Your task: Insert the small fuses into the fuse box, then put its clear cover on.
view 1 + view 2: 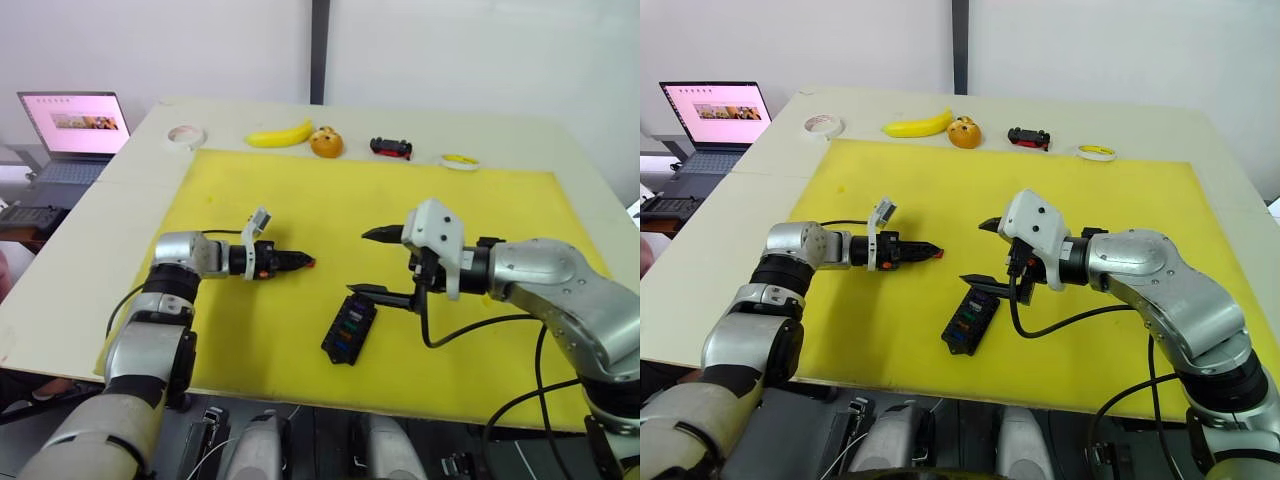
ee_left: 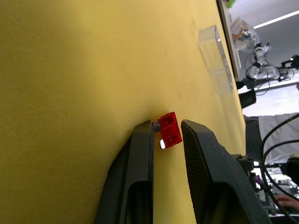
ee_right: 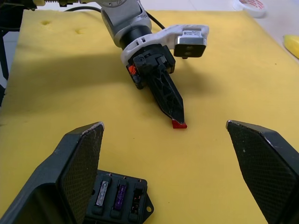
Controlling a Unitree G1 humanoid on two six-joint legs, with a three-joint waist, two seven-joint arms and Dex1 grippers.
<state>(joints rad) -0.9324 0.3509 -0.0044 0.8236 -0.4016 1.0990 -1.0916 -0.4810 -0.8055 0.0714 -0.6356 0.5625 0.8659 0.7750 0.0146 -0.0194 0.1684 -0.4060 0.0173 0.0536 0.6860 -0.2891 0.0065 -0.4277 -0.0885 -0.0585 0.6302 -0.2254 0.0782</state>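
left hand [image 1: 300,263], at centre frame, pinches a red fuse [image 2: 169,129] at its fingertips, ready for slotting; right hand [image 1: 378,262] spreads wide above the part-filled fuse box [image 1: 349,329] at lower centre of the yellow mat [image 1: 300,190], likely to steady it.

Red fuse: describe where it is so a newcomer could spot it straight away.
On the yellow mat, find the left gripper left of the fuse box. The red fuse sits pinched at its fingertips, the only loose red chip on the mat.
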